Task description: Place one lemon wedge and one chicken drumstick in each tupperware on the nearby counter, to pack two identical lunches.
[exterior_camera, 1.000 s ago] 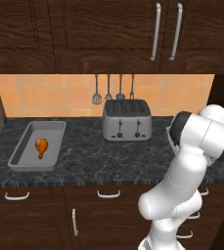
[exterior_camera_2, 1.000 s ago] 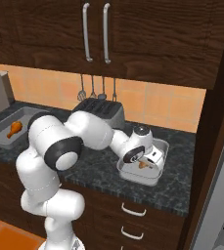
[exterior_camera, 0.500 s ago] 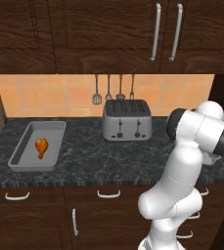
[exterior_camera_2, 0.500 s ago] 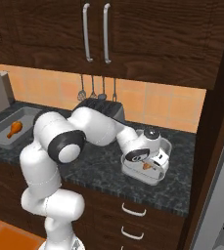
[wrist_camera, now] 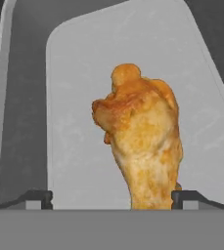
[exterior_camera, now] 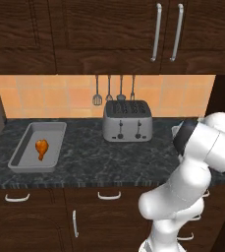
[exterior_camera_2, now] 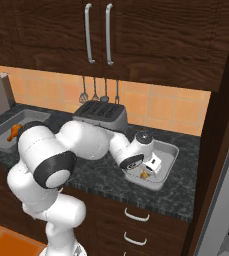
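My gripper (wrist_camera: 111, 197) hangs low inside the right tupperware (exterior_camera_2: 169, 154), its jaws spread wide. Between its fingertips (wrist_camera: 37, 197) an orange-brown chicken drumstick (wrist_camera: 142, 134) lies on the light-grey floor of that container, meaty end away from me; the left tip stands well apart from it. From the right base view the hand (exterior_camera_2: 147, 167) hovers just above this drumstick (exterior_camera_2: 144, 174). A second drumstick (exterior_camera: 42, 148) lies in the left tupperware (exterior_camera: 26, 146), also seen from the other side as tupperware (exterior_camera_2: 0, 128) with drumstick (exterior_camera_2: 14, 131). The lemon wedge is out of view.
A steel toaster (exterior_camera: 127, 121) stands between the two containers on the black speckled counter (exterior_camera: 89, 157), with utensils hanging on the tiled wall behind it. A tall dark cabinet side (exterior_camera_2: 221, 125) borders the counter's right end. My arm arches over the counter's right part.
The hand went down into the right tupperware with the drumstick, then the jaws spread apart and let go of it. The left container and its drumstick stayed put.
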Controlling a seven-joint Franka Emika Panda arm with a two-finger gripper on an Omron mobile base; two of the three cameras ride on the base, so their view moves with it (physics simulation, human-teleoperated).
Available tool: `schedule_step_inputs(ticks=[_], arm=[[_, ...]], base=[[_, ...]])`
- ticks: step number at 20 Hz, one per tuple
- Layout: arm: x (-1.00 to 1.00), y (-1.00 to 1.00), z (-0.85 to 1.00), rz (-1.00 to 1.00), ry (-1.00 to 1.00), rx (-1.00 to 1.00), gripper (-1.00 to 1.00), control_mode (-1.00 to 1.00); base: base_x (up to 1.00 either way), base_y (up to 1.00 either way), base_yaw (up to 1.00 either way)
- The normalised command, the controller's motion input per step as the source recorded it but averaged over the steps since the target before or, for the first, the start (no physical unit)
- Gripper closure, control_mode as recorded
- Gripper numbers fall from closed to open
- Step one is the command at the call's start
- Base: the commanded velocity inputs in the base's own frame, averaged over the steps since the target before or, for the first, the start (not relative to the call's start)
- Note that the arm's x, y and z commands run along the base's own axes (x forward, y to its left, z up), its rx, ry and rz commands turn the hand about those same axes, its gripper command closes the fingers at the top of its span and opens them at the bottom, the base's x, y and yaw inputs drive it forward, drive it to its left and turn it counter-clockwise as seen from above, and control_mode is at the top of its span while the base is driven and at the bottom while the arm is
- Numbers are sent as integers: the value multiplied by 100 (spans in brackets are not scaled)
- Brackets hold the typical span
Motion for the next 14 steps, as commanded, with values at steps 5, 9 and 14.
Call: schedule_step_inputs(ticks=[5, 9, 14], arm=[[-59, 15, 74, 0, -24, 0, -100, -100], [-95, 24, 100, -1, -27, 0, -100, -100], [-100, 50, 73, 0, -6, -2, -100, -100]], base=[[0, 0, 0], [0, 0, 0], [0, 0, 0]])
